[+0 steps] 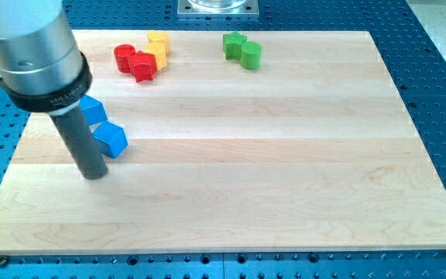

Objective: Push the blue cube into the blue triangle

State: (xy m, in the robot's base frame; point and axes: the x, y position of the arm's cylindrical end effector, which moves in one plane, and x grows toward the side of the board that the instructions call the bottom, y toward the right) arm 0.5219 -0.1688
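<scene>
A pale wooden board (246, 155) lies on a blue perforated table (440, 70). The arm carries no fingers, only a straight dark rod (82, 143) under a wide grey cylinder (31, 46); the rod's lower end, my tip (94, 175), rests on the board at the left side. The blue cube (111, 139) sits just to the right of the rod, a little farther than my tip, so close that it looks to be touching the rod's side, though contact cannot be told for sure. The blue triangle (93, 110) lies just beyond the blue cube, on its far-left side, partly hidden behind the rod, and the two blue blocks appear to meet at a corner. Along the far edge, left of centre, a red cylinder (124, 56), a red star-like block (143, 64) and a yellow block (157, 44) cluster together. Farther right, a green star-like block (234, 44) and a green cylinder (251, 55) stand side by side
</scene>
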